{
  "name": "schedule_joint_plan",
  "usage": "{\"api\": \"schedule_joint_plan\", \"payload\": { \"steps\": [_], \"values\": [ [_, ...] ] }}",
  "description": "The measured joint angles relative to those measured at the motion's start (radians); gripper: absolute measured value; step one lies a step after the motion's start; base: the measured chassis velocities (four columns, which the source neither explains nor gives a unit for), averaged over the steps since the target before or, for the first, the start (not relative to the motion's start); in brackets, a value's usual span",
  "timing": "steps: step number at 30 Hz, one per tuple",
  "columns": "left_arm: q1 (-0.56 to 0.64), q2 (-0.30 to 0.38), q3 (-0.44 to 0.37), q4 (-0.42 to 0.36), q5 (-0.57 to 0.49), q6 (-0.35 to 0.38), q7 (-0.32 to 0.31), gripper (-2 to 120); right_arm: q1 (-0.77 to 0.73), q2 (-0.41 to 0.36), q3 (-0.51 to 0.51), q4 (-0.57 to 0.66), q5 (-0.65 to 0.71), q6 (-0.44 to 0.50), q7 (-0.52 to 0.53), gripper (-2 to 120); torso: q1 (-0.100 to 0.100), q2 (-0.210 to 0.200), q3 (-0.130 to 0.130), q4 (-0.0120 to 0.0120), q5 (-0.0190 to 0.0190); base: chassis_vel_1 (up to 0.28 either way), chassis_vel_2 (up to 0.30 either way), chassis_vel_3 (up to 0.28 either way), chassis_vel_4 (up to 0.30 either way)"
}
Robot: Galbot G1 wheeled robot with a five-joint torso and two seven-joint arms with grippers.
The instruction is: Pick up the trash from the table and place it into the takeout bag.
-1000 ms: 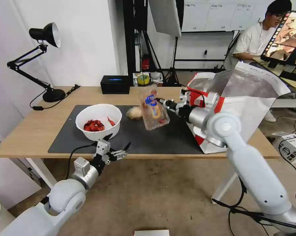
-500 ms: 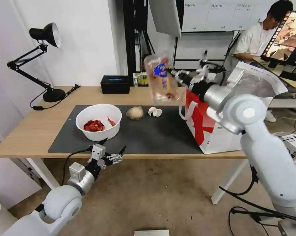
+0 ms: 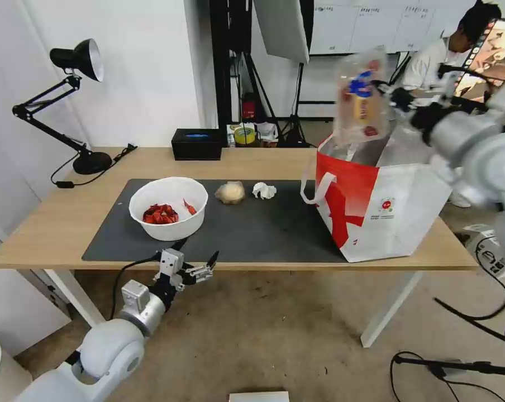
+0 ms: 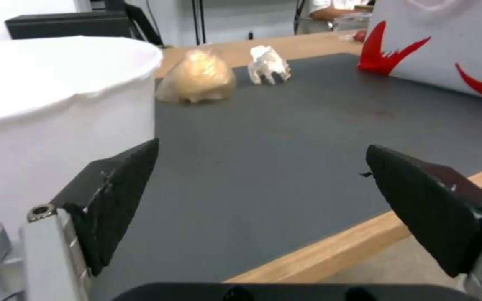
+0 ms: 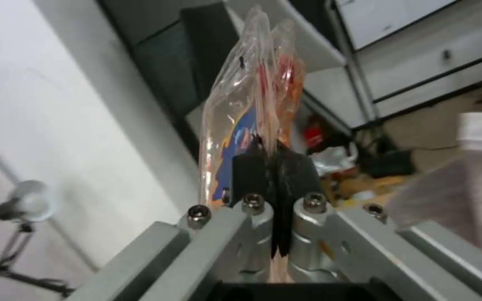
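Since the right gripper (image 5: 274,167) pinches only its thin edge, the light, flimsy packet (image 3: 360,106) dangles beyond it, above the bag (image 3: 398,218); left gripper (image 3: 194,267) idles open.

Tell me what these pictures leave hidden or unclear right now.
- Inside of the big red-and-white takeout bag: head view, hidden by its own walls.
- Clear plastic packet: blurred in head view, so its label is unreadable; pinched in the right hand.
- White round plastic bowl: left wrist view, its contents hidden by its wall, beside the open left hand.
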Motion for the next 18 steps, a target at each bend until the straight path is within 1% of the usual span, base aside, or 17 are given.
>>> {"api": "schedule_joint_plan", "payload": {
  "steps": [1,2,4,5,8,9,12,18],
  "values": [
    [0.0,0.0,0.0,0.0,0.0,0.0,0.0,100,0.0,0.0,0.0,0.0,0.0,0.0,0.0,0,0.0,0.0,0.0,0.0,0.0,0.0,0.0,0.0,0.0],
    [-0.004,-0.009,0.009,0.003,0.001,0.0,0.0,100,-0.018,-0.036,0.025,-0.003,0.001,0.0,0.006,0,0.0,0.0,0.0,-0.0001,0.0001,0.0,0.0,0.0,0.0],
    [-0.019,-0.016,0.023,0.004,0.002,-0.001,0.001,100,-0.049,-0.082,0.068,-0.005,-0.009,0.0,0.013,0,0.0,0.0,0.0,-0.0002,0.0,0.0,0.0,0.0,0.0],
    [-0.019,-0.016,0.023,0.004,0.002,-0.001,0.001,100,-0.049,-0.082,0.068,-0.005,-0.009,0.0,0.013,0,0.0,0.0,0.0,-0.0002,0.0,0.0,0.0,0.0,0.0],
    [-0.033,-0.016,0.036,-0.004,0.002,-0.001,0.001,100,-0.133,-0.127,0.117,-0.007,-0.065,-0.007,0.009,0,0.0,0.0,0.0,0.0,-0.0001,0.0,0.0,0.0,0.0],
    [-0.033,-0.016,0.036,-0.004,0.002,-0.001,0.001,100,-0.133,-0.127,0.117,-0.007,-0.065,-0.007,0.009,0,0.0,0.0,0.0,0.0,-0.0001,0.0,0.0,0.0,0.0],
    [-0.026,-0.012,0.036,-0.015,0.002,-0.001,0.001,100,-0.2,-0.126,0.136,0.0,-0.082,-0.009,0.008,0,0.0,0.0,0.0,0.0,-0.0002,0.0,0.0,0.0,0.0],
    [-0.007,-0.013,0.03,-0.026,0.005,-0.001,0.001,100,-0.248,-0.117,0.142,0.013,-0.082,-0.01,0.012,0,0.0,0.0,0.0,0.0002,-0.0002,0.0,0.0,0.0,0.0]
  ]
}}
